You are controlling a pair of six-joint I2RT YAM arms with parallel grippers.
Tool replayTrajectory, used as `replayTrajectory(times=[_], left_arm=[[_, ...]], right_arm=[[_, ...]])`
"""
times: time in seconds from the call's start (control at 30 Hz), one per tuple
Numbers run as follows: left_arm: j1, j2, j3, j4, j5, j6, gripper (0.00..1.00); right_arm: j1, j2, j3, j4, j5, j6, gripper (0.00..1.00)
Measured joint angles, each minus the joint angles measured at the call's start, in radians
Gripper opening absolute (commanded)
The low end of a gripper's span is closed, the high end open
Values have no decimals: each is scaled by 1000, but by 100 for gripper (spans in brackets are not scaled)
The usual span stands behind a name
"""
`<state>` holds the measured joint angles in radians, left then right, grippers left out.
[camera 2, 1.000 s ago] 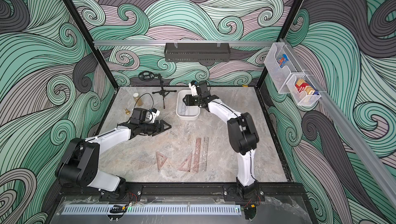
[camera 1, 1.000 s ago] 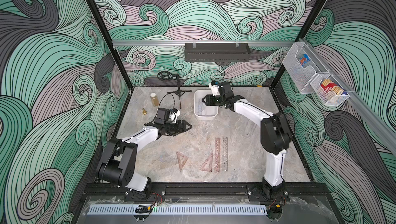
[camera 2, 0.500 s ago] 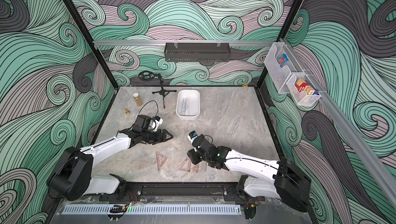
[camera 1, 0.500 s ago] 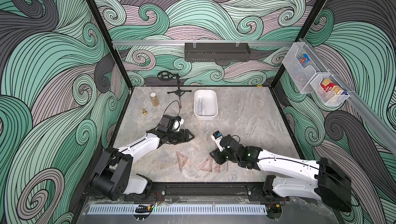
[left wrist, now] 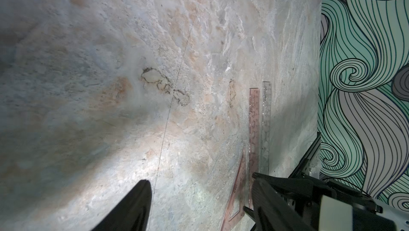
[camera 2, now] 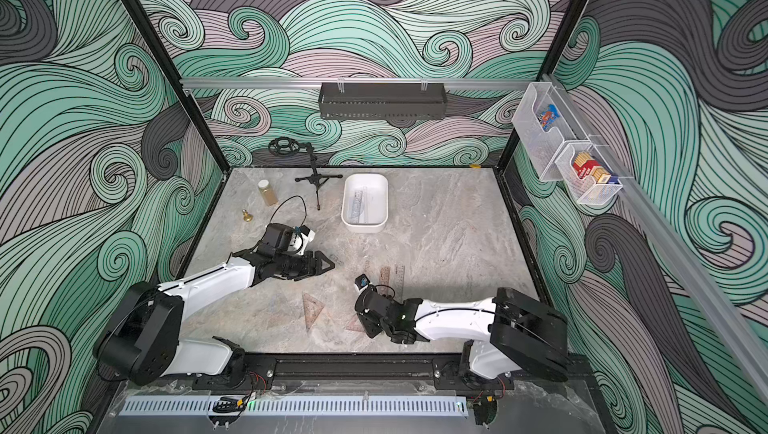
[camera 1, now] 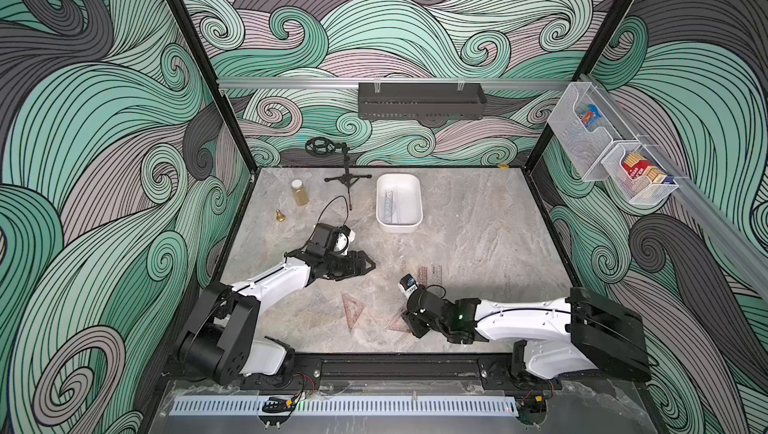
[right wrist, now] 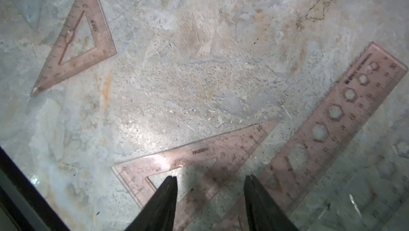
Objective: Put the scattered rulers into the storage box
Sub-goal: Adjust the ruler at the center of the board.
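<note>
Right arm (camera 1: pixel 519 319) gone from storage box (camera 1: pixel 398 226) to desk (camera 1: pixel 478 236) front edge since one second ago. Right gripper (right wrist: pixel 210 178) jaws apart, over set square (right wrist: pixel 199 150), nothing held. Pink ruler (right wrist: pixel 345 126) just beside. Left gripper (camera 1: pixel 368 265) wide apart, empty, mid-desk. Box near back edge, clear ruler (camera 1: pixel 390 205) inside.

White storage box (camera 1: pixel 399 226), pinkish-brown rulers (right wrist: pixel 332 130)

Storage box (camera 1: pixel 397 227) behind rulers (camera 1: pixel 435 274) (set squares (camera 1: pixel 352 308) nearer front).
</note>
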<state>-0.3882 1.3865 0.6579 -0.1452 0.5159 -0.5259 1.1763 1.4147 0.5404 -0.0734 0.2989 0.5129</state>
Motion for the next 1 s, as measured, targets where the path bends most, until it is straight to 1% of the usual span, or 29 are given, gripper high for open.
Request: replayTrajectory(times=[0.27, 0.47, 0.57, 0.8, 0.93, 1.0], left_arm=[[13, 5, 0, -2, 1, 0, 75], [28, 13, 0, -2, 8, 0, 75], [35, 13, 0, -2, 12, 0, 75], [41, 15, -1, 3, 29, -2, 75], [41, 66, -2, 14, 55, -6, 74], [41, 92, -3, 15, 64, -9, 74]], right_arm=[[14, 60, 4, 49, 58, -17, 51], [-5, 176, 100, 72, 103, -56, 50], [-39, 239, 154, 105, 108, -92, 49], [-149, 319, 228, 157, 101, -227, 50], [-207, 351, 270, 167, 80, -322, 53], [-232, 350, 280, 167, 49, -353, 53]])
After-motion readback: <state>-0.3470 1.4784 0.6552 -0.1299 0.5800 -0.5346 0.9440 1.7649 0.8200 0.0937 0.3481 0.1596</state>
